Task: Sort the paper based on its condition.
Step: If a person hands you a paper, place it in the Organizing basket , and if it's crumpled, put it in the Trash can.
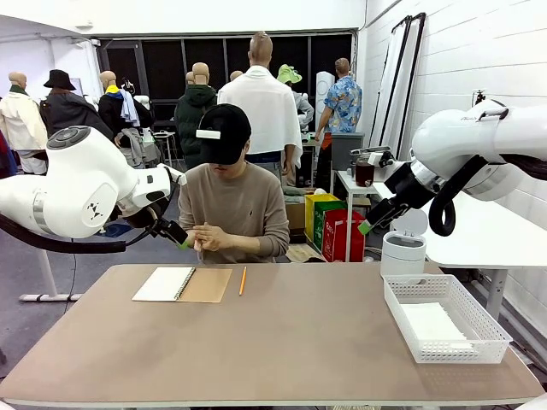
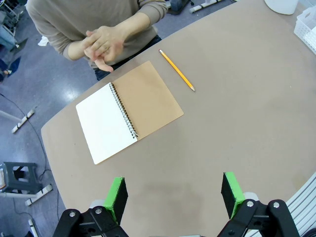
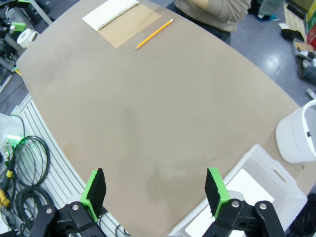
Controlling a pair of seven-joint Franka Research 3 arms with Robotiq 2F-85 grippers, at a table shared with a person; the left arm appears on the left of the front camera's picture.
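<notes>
The paper [image 1: 432, 325] lay flat in the white basket [image 1: 491, 329] at the lower right of the front view, its near edge hidden behind the basket's wall. One sheet or several, I couldn't tell. Its long axis ran with the basket's length, slanting from upper left to lower right. In the right wrist view the paper [image 3: 244, 181] was cut off at the bottom edge, partly behind a green-padded finger. The right gripper [image 3: 155, 190] hung released and empty over the table [image 1: 299, 342] — the left gripper [image 2: 173, 190] likewise, below an open notebook [image 2: 128, 111]. A pencil [image 2: 177, 69] lay just right of it, and a person's hands [image 2: 103, 44] were clasped together at the upper left.
</notes>
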